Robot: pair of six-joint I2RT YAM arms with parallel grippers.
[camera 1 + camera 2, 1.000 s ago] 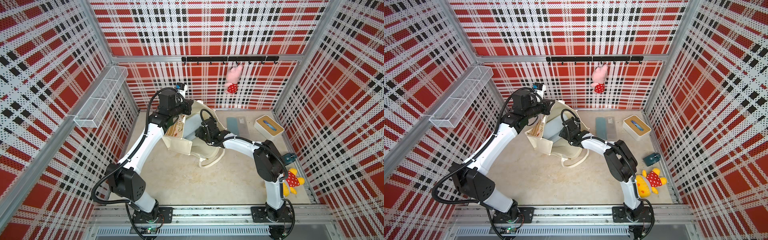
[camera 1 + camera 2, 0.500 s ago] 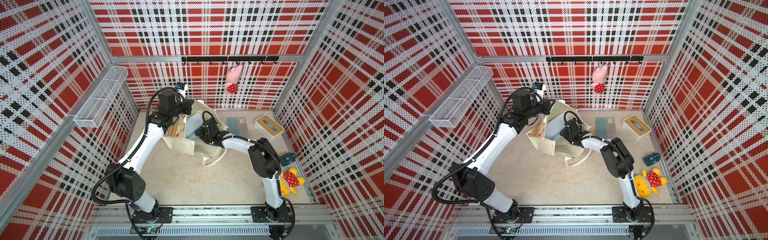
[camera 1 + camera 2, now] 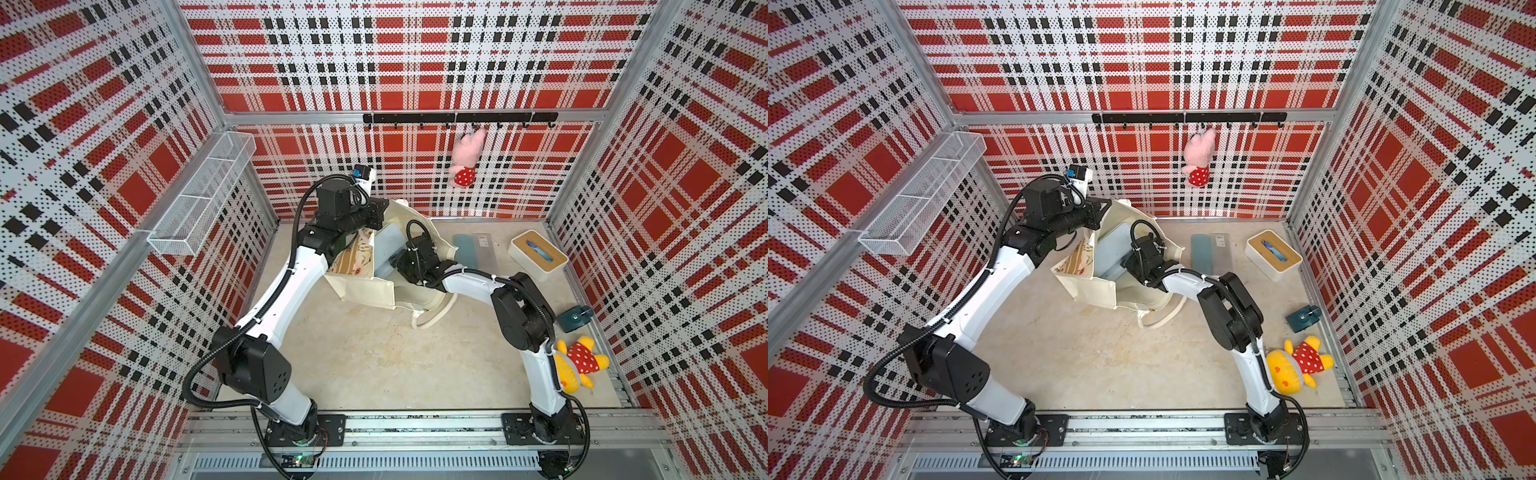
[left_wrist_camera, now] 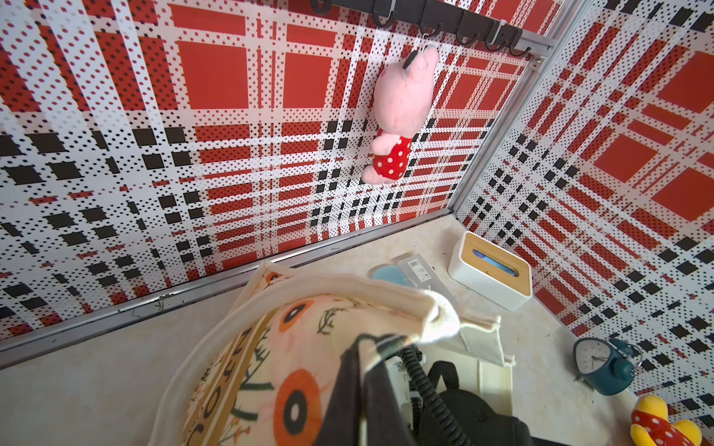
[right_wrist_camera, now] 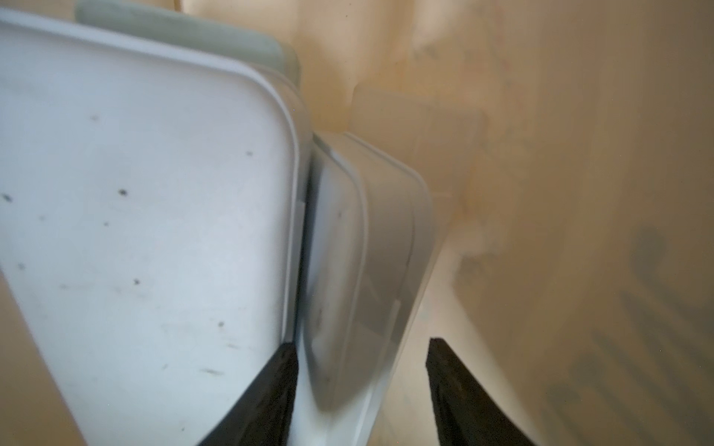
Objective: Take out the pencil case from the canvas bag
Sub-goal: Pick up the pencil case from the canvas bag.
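On the left wall we see a wire basket (image 3: 199,199). Next comes the left arm (image 3: 291,286), which reaches up to the top edge of the canvas bag (image 3: 365,291). The left pincer (image 3: 376,218) is pressed together on the bag's rim and holds that side up, so the mouth gapes open. The bag sits on the table (image 3: 374,365) near the back wall, about in the middle. One white handle (image 3: 436,318) lies in a loop on the table beside it. In the left wrist view we see orange flowers printed on its wide face.

Inside the bag, in both top views, a big flat pale panel (image 3: 388,245) leans toward the left side. The right pincer (image 5: 361,341) is down inside the bag. Its two black fingers (image 5: 266,394) are spread, one on each side of the pencil case (image 5: 359,251), a pale see-through box with round corners. One finger sits in the crack between the case and the panel. The other is just beside the case, with a little gap. So the pencil case is inside the bag.

Further right, a pink plush toy (image 3: 467,158) hangs from a black hook rail (image 3: 457,117) on the back wall. On the table lie a flat blue pouch (image 3: 465,249), a white box with a wooden lid (image 3: 538,257), a teal clock (image 3: 575,318) and a yellow plush toy (image 3: 579,365).
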